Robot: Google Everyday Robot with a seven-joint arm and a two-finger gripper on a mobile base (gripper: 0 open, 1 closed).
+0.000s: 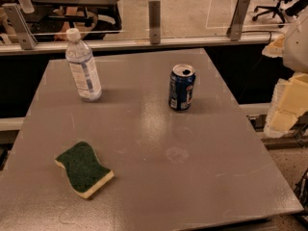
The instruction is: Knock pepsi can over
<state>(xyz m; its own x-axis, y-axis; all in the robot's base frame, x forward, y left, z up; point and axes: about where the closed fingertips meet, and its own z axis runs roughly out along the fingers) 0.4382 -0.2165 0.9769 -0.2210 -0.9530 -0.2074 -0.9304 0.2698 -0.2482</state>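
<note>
The pepsi can [182, 88] stands upright on the far half of the table [202, 177], right of centre. It is well apart from the water bottle [83, 69] at far left and the sponge [84, 169] at near left. My gripper [285, 102] hangs beyond the table's right edge; its jaws are apart. I'd sweep in leftward and strike high on the can, so it tips rather than slides.

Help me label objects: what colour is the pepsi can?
The pepsi can is dark blue with silver top, camera view; gripper hangs right of the table.
</note>
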